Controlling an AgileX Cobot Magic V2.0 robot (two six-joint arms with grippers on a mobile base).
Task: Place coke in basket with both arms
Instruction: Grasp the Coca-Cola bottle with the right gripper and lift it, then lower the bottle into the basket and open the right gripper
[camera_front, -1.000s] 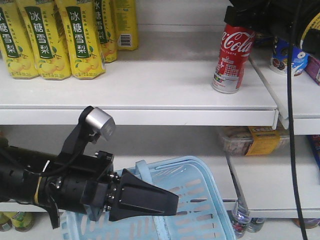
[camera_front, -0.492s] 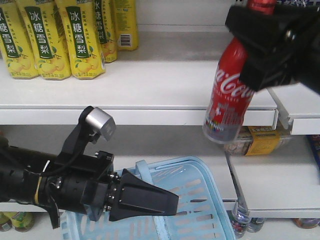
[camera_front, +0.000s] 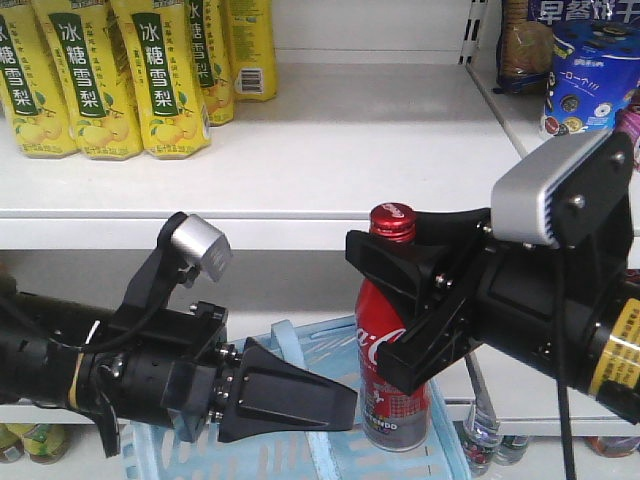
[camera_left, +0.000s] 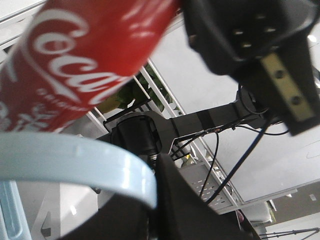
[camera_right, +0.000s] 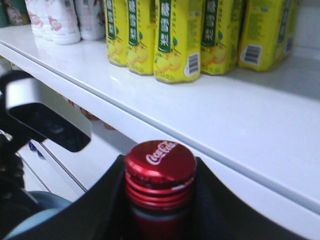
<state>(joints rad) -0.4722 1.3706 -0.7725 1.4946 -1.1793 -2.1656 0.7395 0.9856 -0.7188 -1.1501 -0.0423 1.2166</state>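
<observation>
Pinching the flat handle (camera_front: 285, 350) of the basket (camera_front: 425, 375) with the left gripper (camera_front: 320, 405) at lower left of the front view, jaws seemingly pressed together on it. Holding that grip steady, keeping the rim level and the opening facing up. Hanging the coke (camera_front: 385, 375) upright at lower centre, over the basket's right end, base dipping past the rim; not possible telling whether touching the basket floor. Lowering straight down, steering clear of rim and handle, letting go only after feeling the base resting. Clamping the neck just under the cap (camera_right: 160, 162) with the right gripper (camera_front: 370, 310) at centre right, one finger on either side. Looking all red, carrying white script up the body, wearing a ribbed red screw cap and a silvery band at the foot. Seeming slim and smooth, likely toppling if released high.
</observation>
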